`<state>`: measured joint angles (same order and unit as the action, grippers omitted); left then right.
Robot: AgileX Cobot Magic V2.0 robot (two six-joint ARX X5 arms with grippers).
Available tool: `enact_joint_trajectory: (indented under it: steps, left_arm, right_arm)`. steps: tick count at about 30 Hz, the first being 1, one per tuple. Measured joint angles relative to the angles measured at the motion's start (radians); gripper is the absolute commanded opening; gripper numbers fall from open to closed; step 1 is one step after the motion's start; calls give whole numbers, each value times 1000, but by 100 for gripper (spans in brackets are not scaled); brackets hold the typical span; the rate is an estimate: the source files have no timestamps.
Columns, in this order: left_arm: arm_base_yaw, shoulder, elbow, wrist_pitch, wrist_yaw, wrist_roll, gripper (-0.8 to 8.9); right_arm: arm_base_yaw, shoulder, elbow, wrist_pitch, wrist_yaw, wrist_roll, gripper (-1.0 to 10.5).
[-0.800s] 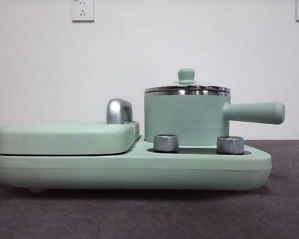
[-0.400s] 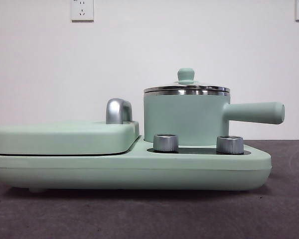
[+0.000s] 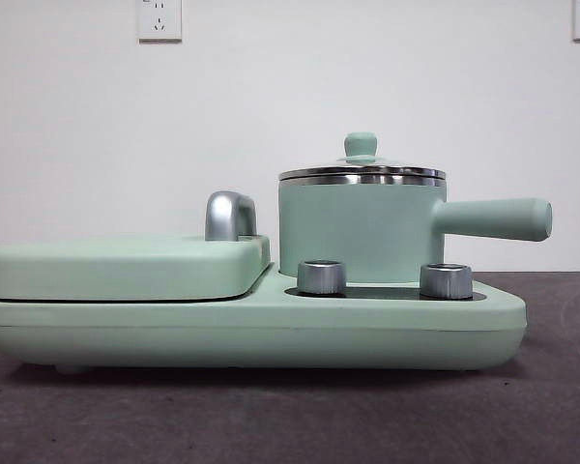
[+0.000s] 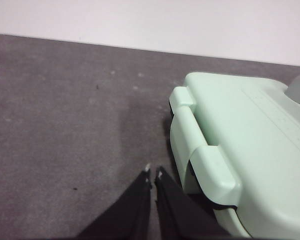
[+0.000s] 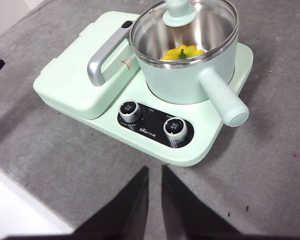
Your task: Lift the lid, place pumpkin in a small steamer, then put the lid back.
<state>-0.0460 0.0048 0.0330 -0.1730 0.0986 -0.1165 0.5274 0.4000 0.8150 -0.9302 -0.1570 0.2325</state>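
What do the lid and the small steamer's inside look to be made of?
The lid looks like clear glass with a shiny steel rim and a matte mint, likely plastic, knob: the pumpkin shows through it. The small steamer seems bare polished metal inside, mirror-grey, with a matte mint coat outside.

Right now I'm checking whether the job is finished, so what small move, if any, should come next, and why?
Probably none beyond keeping both arms back. The pumpkin already lies inside the small steamer, and the lid sits on its rim. The right gripper hangs clear of the cooker, holding nothing; the left gripper waits beside the griddle cover.
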Motion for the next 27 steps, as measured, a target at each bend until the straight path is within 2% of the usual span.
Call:
enact_joint_trajectory:
  steps: [9, 16, 27]
  left_arm:
    - [0, 0, 0, 27, -50, 5, 20]
    - [18, 0, 0, 1, -53, 6, 20]
    - [26, 0, 0, -7, -66, 54, 20]
  right_arm:
    - [0, 0, 0, 0, 0, 0, 38]
    - [0, 0, 0, 0, 0, 0, 38]
    - [0, 0, 0, 0, 0, 0, 38]
